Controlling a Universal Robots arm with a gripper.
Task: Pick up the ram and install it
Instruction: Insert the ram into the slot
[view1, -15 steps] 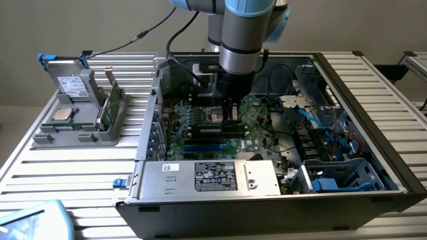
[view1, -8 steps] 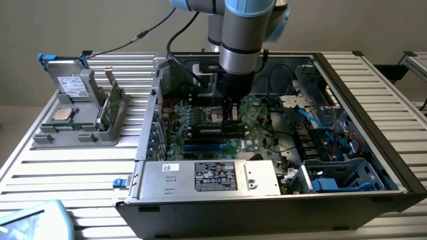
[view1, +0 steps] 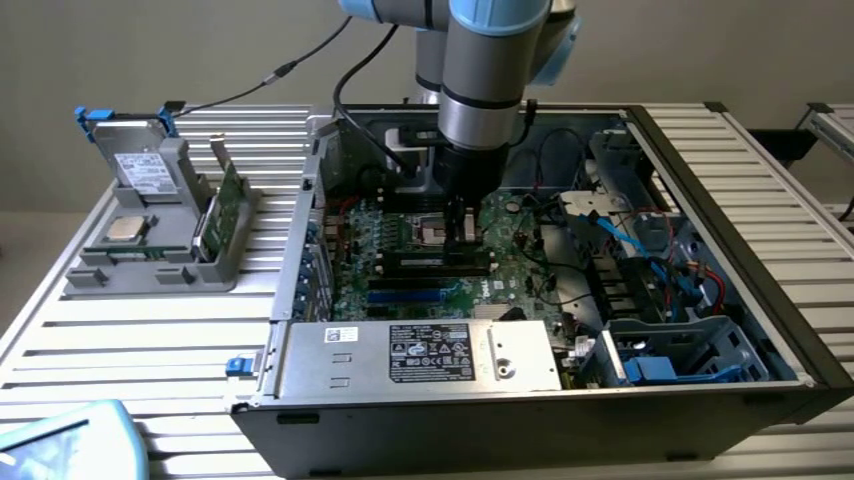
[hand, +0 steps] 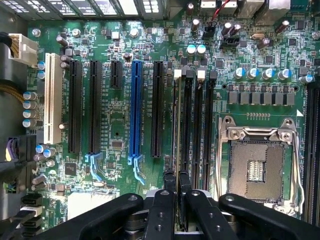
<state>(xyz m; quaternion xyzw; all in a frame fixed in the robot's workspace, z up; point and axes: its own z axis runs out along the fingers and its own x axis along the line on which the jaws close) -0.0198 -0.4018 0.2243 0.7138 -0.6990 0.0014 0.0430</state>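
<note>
Closest to my wrist camera are the black fingers (hand: 169, 187) — they are pinched narrow on the ram (hand: 177, 125), which goes in between them. I see the ram from its thin edge, a pale line standing on edge. Its long side runs the same way as the black memory slots (hand: 189, 125) just beside it, and it sits right over the end slot of that row. I cannot tell if it is pushed all the way in.

On one side of the row is a long blue slot (hand: 135, 107). On the other side is the open chip socket (hand: 257, 165) with its shiny frame.

From the outside camera, the arm (view1: 487, 90) reaches straight down into the computer case (view1: 534, 430) on the counter (view1: 107, 340). At the exterior view's left a grey tray (view1: 134, 275) holds three things — a silver drive (view1: 144, 172), a small silver chip (view1: 124, 229) and a green board (view1: 230, 200) standing up.
</note>
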